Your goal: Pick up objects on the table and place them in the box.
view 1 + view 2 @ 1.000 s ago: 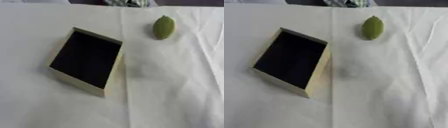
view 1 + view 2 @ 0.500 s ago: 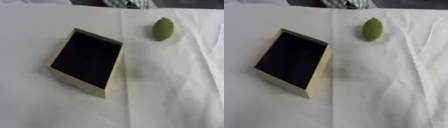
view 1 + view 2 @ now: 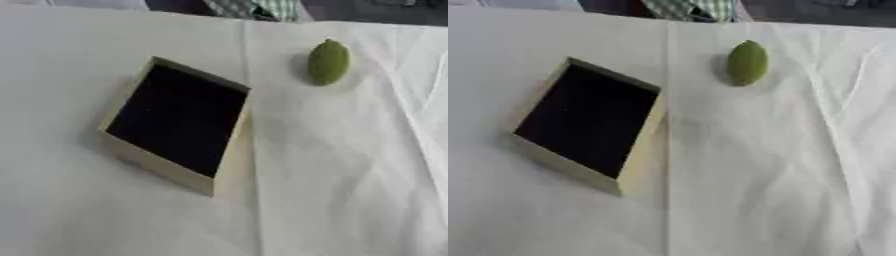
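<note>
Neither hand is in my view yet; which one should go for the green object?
Probably the right. The green object lies on the far right of the table, while the box sits left of it.

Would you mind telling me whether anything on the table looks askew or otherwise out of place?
Only slightly: the box sits turned at an angle to the table edges, its dark inside empty. The green oval object lies apart from it, undamaged. Nothing is spilled.

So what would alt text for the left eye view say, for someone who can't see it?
An open cream box with a dark inside sits askew on a white tablecloth; a green oval object lies apart, beyond it to the right. No robot hand shows.
</note>
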`<state>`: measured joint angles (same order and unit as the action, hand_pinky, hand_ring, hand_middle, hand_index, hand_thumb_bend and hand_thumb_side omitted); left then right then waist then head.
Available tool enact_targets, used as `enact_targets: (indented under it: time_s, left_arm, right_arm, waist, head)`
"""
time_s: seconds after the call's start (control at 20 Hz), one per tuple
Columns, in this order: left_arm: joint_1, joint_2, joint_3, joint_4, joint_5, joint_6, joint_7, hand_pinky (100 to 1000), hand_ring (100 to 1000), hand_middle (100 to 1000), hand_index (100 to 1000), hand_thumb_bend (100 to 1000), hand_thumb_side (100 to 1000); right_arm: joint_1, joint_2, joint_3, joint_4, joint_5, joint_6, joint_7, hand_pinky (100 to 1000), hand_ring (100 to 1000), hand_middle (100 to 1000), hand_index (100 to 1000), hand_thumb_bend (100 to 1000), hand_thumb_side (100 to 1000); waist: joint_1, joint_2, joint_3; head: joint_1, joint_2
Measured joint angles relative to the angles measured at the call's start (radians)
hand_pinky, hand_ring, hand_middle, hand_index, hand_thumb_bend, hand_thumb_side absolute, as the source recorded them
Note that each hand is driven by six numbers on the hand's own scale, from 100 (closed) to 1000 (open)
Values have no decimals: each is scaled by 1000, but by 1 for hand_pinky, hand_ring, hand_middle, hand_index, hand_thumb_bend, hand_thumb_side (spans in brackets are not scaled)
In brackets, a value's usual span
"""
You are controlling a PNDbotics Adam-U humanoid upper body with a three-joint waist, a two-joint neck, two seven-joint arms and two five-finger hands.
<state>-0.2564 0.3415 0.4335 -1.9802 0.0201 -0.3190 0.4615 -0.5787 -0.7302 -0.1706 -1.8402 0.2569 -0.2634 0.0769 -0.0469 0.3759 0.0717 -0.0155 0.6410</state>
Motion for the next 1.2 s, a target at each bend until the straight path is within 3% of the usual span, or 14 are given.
enact_targets:
  time_s: [0.1,0.4,0.65,0.95,1.0,1.05,1.1,1.15,1.2]
  left_arm:
    - [1,0,0,0,0,2,-2,632,710,626,732,470,442]
    - [1,0,-4,0,5,8,-9,631,711,627,732,468,443]
    - [0,0,-9,0,10,9,-19,631,712,627,732,466,443]
    - [-1,0,-13,0,16,9,-25,631,713,628,732,465,444]
    - [-1,0,-14,0,16,9,-27,631,713,628,732,465,444]
    - [-1,0,-14,0,16,10,-28,631,713,628,732,465,444]
    - [-1,0,-14,0,16,10,-28,632,713,628,732,464,444]
    - [-1,0,-15,0,17,10,-29,632,713,628,732,464,444]
    - [-1,0,-16,0,17,11,-29,632,713,628,732,463,444]
  right_arm:
    - [-45,-45,17,45,9,29,22,887,982,835,849,100,565]
    - [-157,-178,89,192,52,119,97,907,1000,884,898,100,780]
    - [-234,-187,197,314,117,160,168,935,1000,942,942,100,877]
    - [-299,-161,310,464,209,90,260,955,1000,947,958,100,685]
    - [-308,-156,327,490,225,75,276,955,1000,949,956,100,555]
    - [-318,-151,343,515,240,60,291,955,1000,949,956,100,555]
    - [-329,-145,356,541,256,44,308,956,1000,952,955,119,409]
    - [-338,-138,368,566,271,29,323,956,1000,952,955,119,409]
    - [-350,-131,378,592,284,14,339,949,1000,949,946,235,245]
  waist:
    - [2,-1,4]
    - [2,-1,20]
    - [4,-1,27]
    - [3,-1,28]
    - [2,-1,28]
    - [1,-1,29]
    - [1,-1,29]
    - [1,-1,29]
    - [1,-1,29]
  head:
    - [-3,0]
    - [-22,0]
    - [-34,-1]
    - [-39,-1]
    - [-40,-1]
    - [-40,0]
    - [-40,0]
    - [-40,0]
    - [-40,0]
